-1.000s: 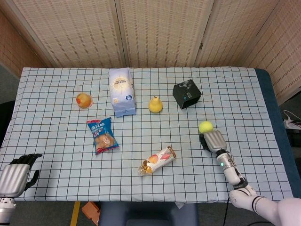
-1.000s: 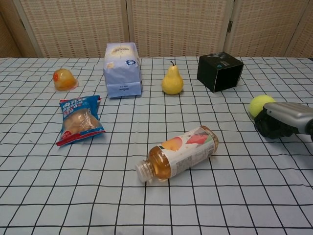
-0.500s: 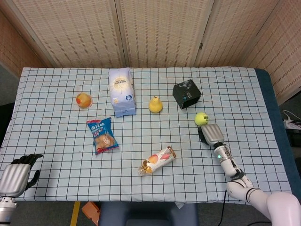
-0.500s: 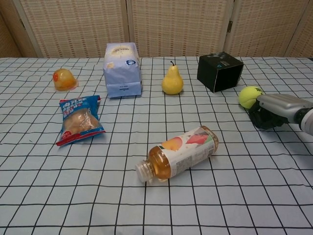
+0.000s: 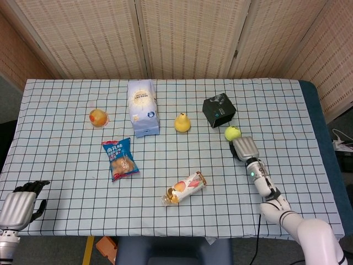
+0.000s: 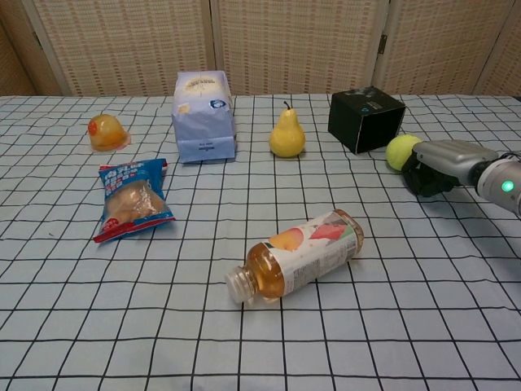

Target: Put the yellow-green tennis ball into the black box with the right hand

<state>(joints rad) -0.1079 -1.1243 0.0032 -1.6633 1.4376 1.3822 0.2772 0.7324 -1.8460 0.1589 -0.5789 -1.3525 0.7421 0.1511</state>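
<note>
Your right robot hand (image 5: 243,148) is low over the worktop (image 5: 66,182), on the right half, with its fingers curled downward and the yellow-green tennis ball (image 5: 232,133) just at its front. From the chest view the ball (image 6: 401,151) touches the front of the robot hand (image 6: 438,163), but I cannot tell if the fingers really close on it or only push it; it looks more like pushing. The ball sits just beside the black box (image 5: 219,110), on the side nearer to you and toward the right edge of the worktop.

I judge the ball to be light and a little springy, with a felt surface that gives good friction, so it should not slip once it is held. The problem is that it is round and rolls away easily when you touch it from one side only. Take it from above, with the thumb on one side and the fingers on the opposite side, across the widest part. Squeeze gently; it is not fragile.

Your left robot hand (image 5: 19,206) hovers above the near left corner, fingers bent, holding nothing.
</note>
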